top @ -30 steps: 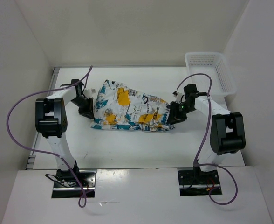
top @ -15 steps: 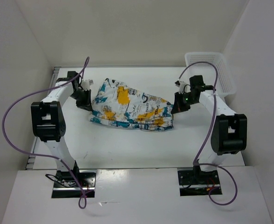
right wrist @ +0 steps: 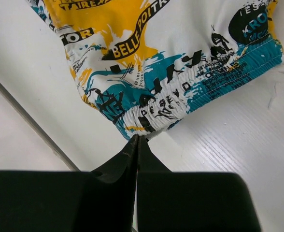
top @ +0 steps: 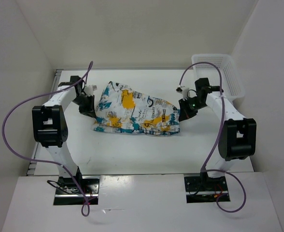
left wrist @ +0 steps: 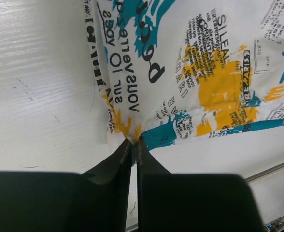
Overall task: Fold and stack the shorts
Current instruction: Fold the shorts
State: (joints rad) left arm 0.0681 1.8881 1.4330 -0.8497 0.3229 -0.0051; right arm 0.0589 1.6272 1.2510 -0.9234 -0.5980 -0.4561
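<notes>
Shorts (top: 132, 113) spread across worktop (top: 132, 150). Left pincer (left wrist: 134, 143) and right pincer (right wrist: 137, 138) each pinch opposite edges, fully closed, probably tensioning the fabric for folding.

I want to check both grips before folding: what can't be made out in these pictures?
Top view: both pairs of jaws, hidden under the wrists at the ends of the shorts.
Left wrist view: most of the shorts, cut off by the top and right edges.
Right wrist view: how much waistband the shut jaws pinch, covered by their tips.
</notes>
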